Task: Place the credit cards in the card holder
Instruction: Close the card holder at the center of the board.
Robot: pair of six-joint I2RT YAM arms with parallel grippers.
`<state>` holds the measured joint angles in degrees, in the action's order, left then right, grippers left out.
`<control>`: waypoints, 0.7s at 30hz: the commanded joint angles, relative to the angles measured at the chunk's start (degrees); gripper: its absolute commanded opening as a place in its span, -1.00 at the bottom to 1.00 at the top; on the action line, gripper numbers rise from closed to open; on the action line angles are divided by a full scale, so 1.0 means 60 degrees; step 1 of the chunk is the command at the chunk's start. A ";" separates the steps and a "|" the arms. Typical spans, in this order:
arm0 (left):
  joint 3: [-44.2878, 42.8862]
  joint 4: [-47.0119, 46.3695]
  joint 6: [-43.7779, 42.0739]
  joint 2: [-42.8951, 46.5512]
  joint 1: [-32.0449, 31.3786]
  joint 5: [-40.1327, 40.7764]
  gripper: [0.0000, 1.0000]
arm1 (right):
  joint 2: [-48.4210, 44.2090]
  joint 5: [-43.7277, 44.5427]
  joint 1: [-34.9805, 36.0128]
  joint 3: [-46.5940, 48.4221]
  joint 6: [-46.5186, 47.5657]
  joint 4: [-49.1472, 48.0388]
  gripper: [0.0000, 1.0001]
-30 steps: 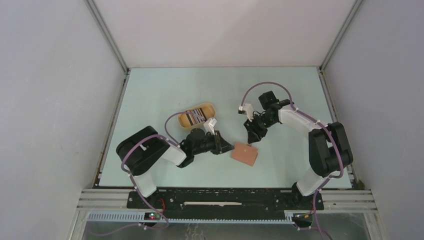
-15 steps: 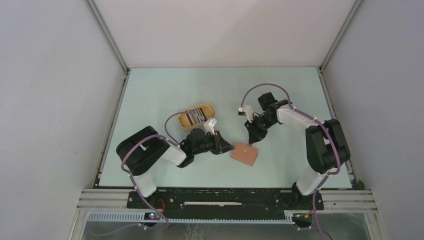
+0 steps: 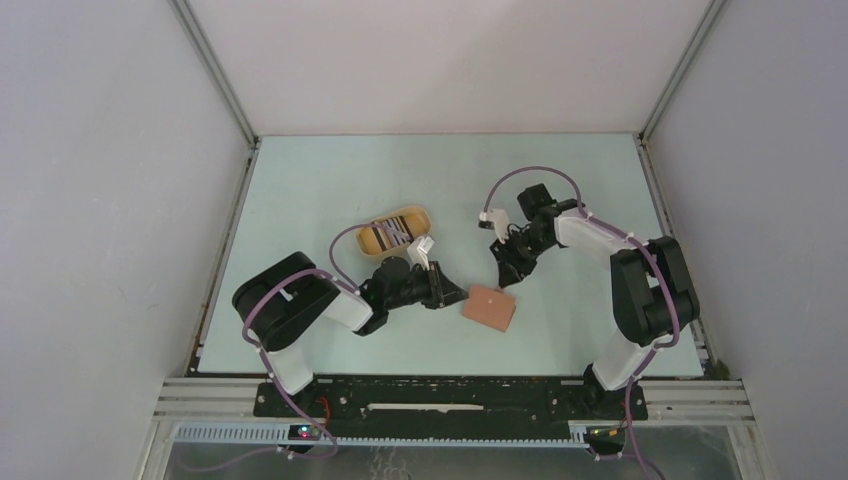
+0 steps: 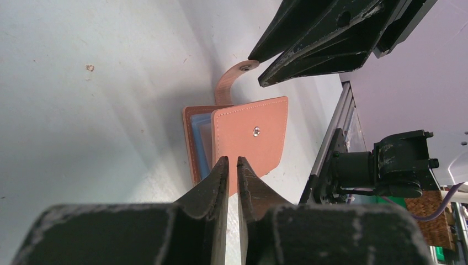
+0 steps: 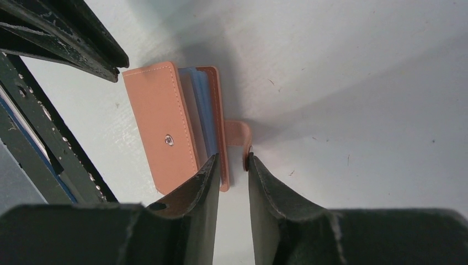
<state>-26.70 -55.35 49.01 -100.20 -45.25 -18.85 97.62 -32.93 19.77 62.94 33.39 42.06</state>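
Evidently the step is opening the card holder (image 3: pixel 488 307), which lies flat on the table (image 3: pixel 330 180) between the arms, well apart from the cards (image 3: pixel 393 230). The left gripper (image 4: pixel 232 160) is nearly closed at its edge, grip unclear. The right gripper (image 5: pixel 232 157), slightly parted, straddles the snap tab (image 5: pixel 238 134), which needs pinching and lifting.

There is one card holder (image 3: pixel 489 307). Left of it lies one tray (image 3: pixel 422 216), its cards (image 3: pixel 392 232) too small to count. Flanking the holder are two tools: the left end effector (image 3: pixel 458 295) and the right end effector (image 3: pixel 498 274).

card holder (image 3: pixel 489 307) | reddish-brown, lying flat, gaping slightly, tab curling up | credit cards (image 3: pixel 392 231) | lying at its 10 o'clock
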 commanded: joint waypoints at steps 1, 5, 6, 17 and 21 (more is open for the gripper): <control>-0.0315 -0.0164 -0.0219 -0.0057 -0.0075 -0.0150 -0.71 | 0.0044 0.0129 -0.0105 0.0275 -0.0245 -0.0258 -0.31; -0.0311 -0.0164 -0.0215 -0.0056 -0.0075 -0.0153 -0.71 | 0.0026 0.0142 -0.0214 0.0277 -0.0335 -0.0330 -0.20; -0.0311 -0.0164 -0.0215 -0.0057 -0.0066 -0.0147 -0.71 | 0.0003 0.0105 -0.0246 0.0277 -0.0357 -0.0338 -0.19; -0.0351 -0.0164 -0.0215 -0.0092 -0.0067 -0.0173 -0.71 | 0.0037 -0.0580 -0.0519 0.0281 -0.0391 -0.0319 -0.19; -0.0355 -0.0164 -0.0215 -0.0091 -0.0074 -0.0173 -0.71 | 0.0164 -0.0722 -0.0541 0.0366 -0.0406 -0.0253 -0.27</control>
<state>-26.70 -55.35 49.01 -100.22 -45.25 -18.85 97.89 -35.03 16.78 62.94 31.53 40.84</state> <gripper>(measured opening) 0.145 0.386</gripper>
